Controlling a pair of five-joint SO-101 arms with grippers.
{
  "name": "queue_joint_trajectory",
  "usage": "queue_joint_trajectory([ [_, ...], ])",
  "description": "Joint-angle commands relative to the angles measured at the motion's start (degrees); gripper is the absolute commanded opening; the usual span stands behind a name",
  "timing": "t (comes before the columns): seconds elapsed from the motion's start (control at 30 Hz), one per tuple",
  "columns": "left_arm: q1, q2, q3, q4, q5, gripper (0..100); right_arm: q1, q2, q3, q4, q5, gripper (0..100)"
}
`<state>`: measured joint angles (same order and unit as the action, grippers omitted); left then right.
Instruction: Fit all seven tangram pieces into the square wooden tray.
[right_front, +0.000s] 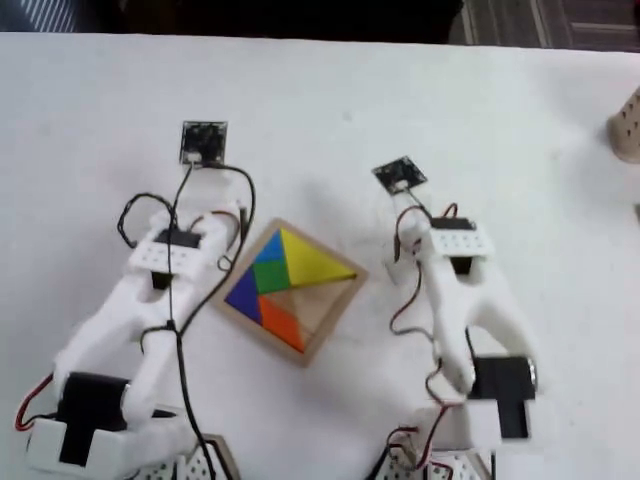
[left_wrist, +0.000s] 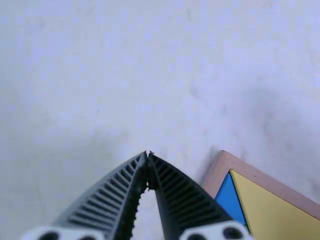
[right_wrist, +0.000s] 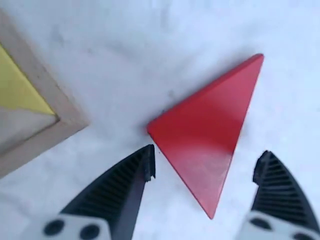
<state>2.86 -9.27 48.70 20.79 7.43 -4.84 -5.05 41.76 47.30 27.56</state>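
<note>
Red triangle (right_wrist: 207, 130) lies on the worktop (right_front: 320, 90) beside the tray (right_front: 334, 318), your right pincer (right_wrist: 206, 155) spread astride it, seemingly for a pinch. Your left pincer (left_wrist: 148, 156), pressed together, sits empty near the tray's corner.

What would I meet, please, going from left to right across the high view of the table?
Left arm → square wooden tray → right arm → beige perforated object.
</note>
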Motion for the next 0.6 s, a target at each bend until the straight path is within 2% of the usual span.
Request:
queue_joint_trajectory([
  [0.0,0.0,-0.1,-3.6,-1.4,-0.6,2,-0.7,-9.5,4.7,-3.9,-0.9,31.3],
  [0.13,0.0,-0.1,-3.6,-1.4,-0.6,2,-4.2,-14.0,9.9,-6.4,-0.9,31.3],
  [0.3,0.0,-0.1,-3.6,-1.4,-0.6,2,-5.9,-11.4,9.6,-6.5,-0.5,31.2],
  [0.47,0.0,-0.1,-3.6,-1.4,-0.6,2,-5.1,-4.1,4.1,-6.1,-0.4,31.2],
  [0.57,0.0,-0.1,-3.6,-1.4,-0.6,2,-4.8,1.7,-1.5,-2.0,-0.4,31.2],
])
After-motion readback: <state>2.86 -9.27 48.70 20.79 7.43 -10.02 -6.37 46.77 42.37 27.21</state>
